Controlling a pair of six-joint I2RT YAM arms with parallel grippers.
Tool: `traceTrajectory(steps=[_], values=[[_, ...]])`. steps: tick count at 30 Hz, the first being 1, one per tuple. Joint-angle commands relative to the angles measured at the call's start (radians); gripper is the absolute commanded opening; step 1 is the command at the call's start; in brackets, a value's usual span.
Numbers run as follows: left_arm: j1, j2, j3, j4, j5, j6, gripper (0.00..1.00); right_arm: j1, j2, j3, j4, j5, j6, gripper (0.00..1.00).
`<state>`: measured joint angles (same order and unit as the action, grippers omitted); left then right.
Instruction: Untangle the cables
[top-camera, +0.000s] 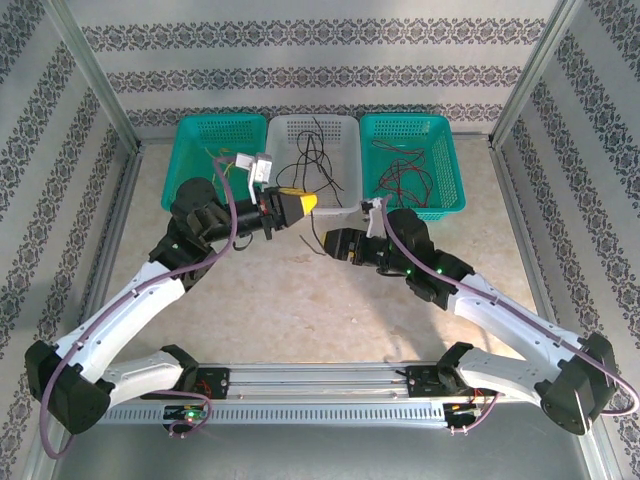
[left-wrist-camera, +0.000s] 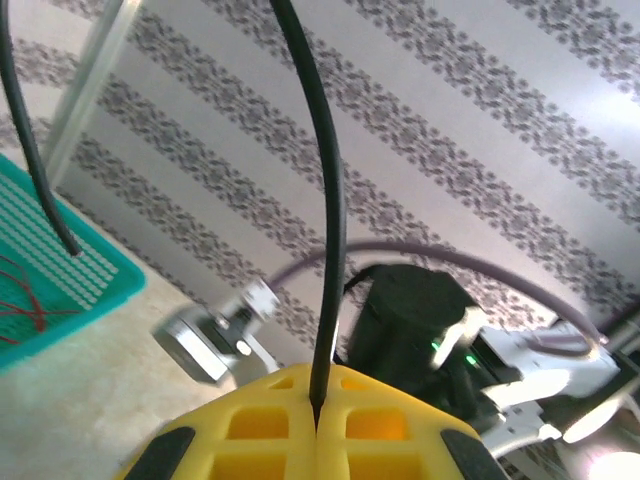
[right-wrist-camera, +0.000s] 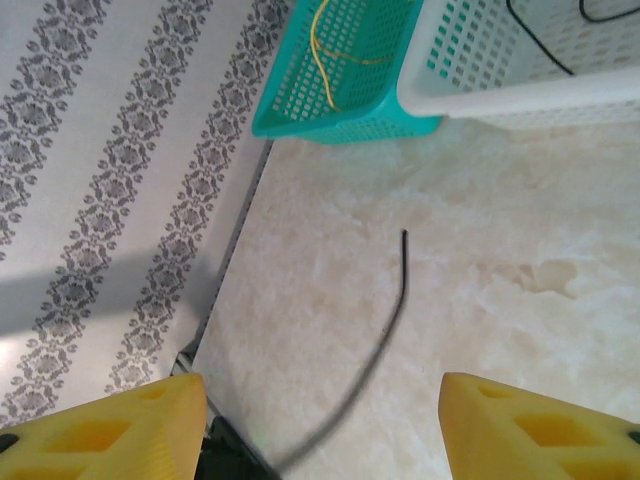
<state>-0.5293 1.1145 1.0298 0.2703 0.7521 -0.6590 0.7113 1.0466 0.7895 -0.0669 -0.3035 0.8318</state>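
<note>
Black cable (left-wrist-camera: 330, 200), pinched in the left gripper (left-wrist-camera: 318, 405) (right gripper (right-wrist-camera: 325, 430) gapes wide), looks mid-sorting; next it probably needs dropping into the far-edge white basket (top-camera: 312, 119).

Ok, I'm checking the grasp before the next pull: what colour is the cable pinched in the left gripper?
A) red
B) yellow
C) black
C: the left gripper is shut on a black cable, which in the left wrist view rises straight out of the closed seam between the two yellow halves.
</note>
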Motion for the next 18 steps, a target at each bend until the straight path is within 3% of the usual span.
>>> traceTrajectory(steps=[1, 5, 12, 18], values=[[0.021, 0.031, 0.056, -0.046, -0.055, 0.073, 0.00, 0.024, -0.037, -0.035, 0.045, -0.014, 0.001, 0.62], [0.033, 0.092, 0.098, -0.070, -0.122, 0.113, 0.00, 0.049, -0.053, -0.046, 0.047, -0.017, -0.014, 0.61], [0.045, 0.277, 0.311, -0.309, -0.395, 0.262, 0.00, 0.031, -0.107, -0.041, -0.093, 0.122, -0.052, 0.60], [0.074, 0.503, 0.543, -0.443, -0.467, 0.329, 0.00, -0.027, -0.161, -0.085, -0.181, 0.169, -0.041, 0.59]])
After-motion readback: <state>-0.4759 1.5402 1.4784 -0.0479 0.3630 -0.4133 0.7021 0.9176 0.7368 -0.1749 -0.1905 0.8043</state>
